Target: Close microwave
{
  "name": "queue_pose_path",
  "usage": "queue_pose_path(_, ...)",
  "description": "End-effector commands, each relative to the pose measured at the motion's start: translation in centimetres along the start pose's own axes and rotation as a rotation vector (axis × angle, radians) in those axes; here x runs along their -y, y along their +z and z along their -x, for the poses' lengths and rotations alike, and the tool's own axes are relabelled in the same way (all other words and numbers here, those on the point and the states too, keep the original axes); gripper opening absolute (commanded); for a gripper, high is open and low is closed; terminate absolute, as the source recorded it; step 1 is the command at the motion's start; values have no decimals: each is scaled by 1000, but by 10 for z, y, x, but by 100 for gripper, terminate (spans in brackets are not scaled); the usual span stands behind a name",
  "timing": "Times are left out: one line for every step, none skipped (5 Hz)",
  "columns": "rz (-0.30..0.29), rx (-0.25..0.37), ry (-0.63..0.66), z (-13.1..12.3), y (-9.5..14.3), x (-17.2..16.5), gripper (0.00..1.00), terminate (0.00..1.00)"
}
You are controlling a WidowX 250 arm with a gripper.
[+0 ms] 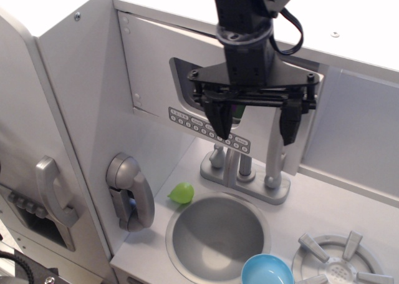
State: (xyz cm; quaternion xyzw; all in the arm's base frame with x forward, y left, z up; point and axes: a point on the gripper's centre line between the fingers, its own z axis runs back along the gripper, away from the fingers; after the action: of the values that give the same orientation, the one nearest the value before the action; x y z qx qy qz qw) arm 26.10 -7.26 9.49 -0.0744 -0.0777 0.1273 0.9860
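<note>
The microwave is the white box compartment at the top of the toy kitchen. Its door has a small dark window with something purple behind it, a grey button row and a long silver handle at its right edge. The door's right edge stands slightly out from the cabinet front. My black gripper hangs open and empty just in front of the door's right half, one finger over the buttons and the other near the handle.
Below are a grey faucet, a round sink, a small green object, a blue bowl and a burner. A grey phone handset hangs at left, beside a tall white panel with a curved handle.
</note>
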Motion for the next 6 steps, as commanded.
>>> queue_pose_path(23, 151, 1, -18, 15, 4, 100, 0)
queue_pose_path(19, 167, 9, -23, 14, 6, 100, 0)
queue_pose_path(28, 159, -7, -19, 16, 7, 100, 0)
queue_pose_path(32, 110, -45, -3, 16, -1, 100, 0)
queue_pose_path(22, 6, -86, 24, 13, -20, 100, 0)
queue_pose_path(23, -39, -109, 37, 17, -32, 100, 0)
